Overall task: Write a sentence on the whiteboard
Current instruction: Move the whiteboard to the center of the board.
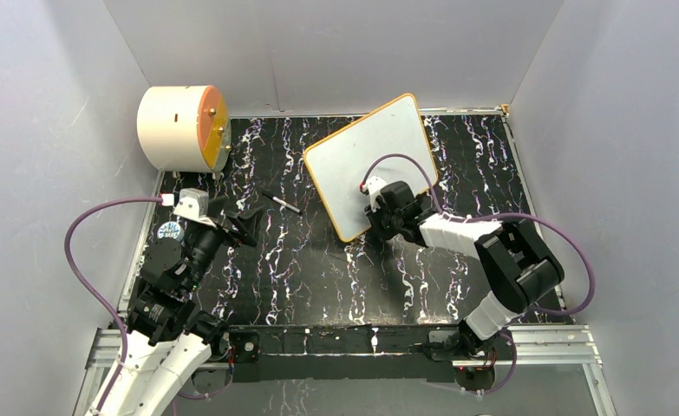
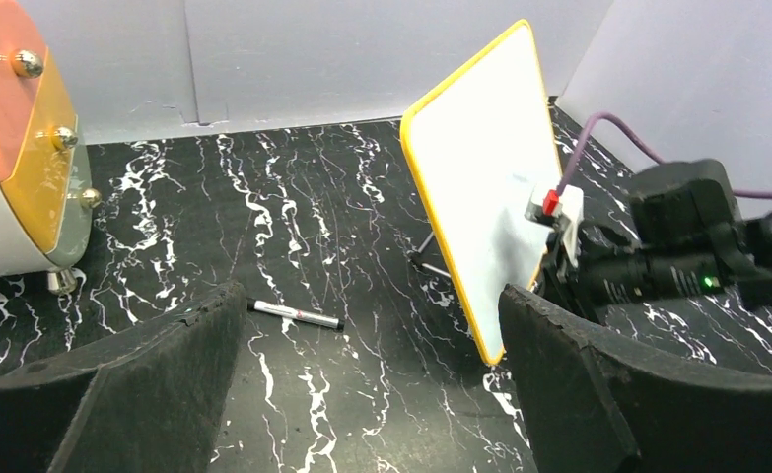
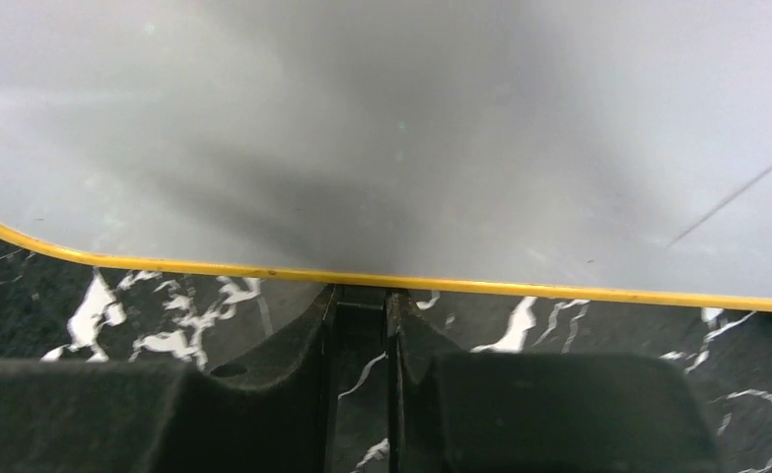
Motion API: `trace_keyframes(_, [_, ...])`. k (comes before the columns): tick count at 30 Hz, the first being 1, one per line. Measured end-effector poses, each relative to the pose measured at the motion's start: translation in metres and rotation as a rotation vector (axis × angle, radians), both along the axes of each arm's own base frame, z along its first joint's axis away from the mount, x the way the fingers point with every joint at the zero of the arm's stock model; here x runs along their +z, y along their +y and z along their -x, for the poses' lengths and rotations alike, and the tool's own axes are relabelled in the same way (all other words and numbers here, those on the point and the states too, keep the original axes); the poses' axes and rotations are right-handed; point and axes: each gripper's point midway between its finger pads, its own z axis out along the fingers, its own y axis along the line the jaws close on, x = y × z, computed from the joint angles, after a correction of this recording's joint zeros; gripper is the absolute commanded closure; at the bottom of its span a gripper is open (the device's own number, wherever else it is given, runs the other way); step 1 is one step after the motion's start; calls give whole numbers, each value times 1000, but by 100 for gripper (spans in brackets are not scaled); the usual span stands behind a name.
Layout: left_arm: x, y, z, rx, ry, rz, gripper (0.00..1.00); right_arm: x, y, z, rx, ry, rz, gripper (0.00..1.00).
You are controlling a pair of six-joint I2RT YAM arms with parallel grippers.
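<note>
Whiteboard (image 1: 366, 152) is found right of centre on the tabletop (image 1: 318, 286), toward the far edge. It is raised at a slant rather than lying flat, with one corner close to the far edge. In the left wrist view its lowest corner is seen resting on the tabletop.

Right gripper (image 1: 379, 217) is placed at the board's near edge, with the board just beyond its tips. In the right wrist view the fingers (image 3: 579, 414) are drawn almost together. Their tips reach the yellow frame, where a small dark piece is seen between them. The board is judged to be pinched at that spot, though the contact itself is partly hidden.

Left gripper (image 1: 240, 227) is held near the left edge of the tabletop, well apart from the board, its jaws spread wide. It is pointed across the tabletop toward the board.

A marker (image 1: 281, 202) is noted lying flat between the left gripper and the board, touching neither.

A cream drum (image 1: 179, 127) with an orange face is noted at the far left corner.

Writing: print is seen on the marker barrel and on a round blue-and-white sticker (image 1: 169, 230) on the tabletop beside the left arm. Both are too small to be read. The board face is recorded as plain white-grey.
</note>
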Motion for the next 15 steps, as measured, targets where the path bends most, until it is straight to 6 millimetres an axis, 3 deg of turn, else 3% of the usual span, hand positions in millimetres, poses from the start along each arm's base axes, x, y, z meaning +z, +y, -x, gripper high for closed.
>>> trace_keyframes(6, [-1,7,-3,43,4,1,5,0,10,29,-52,-14,1,100])
trace_keyframes(15, [-10,19,-13,129,46,1,5,-4,16,57,-123,-17,-2,100])
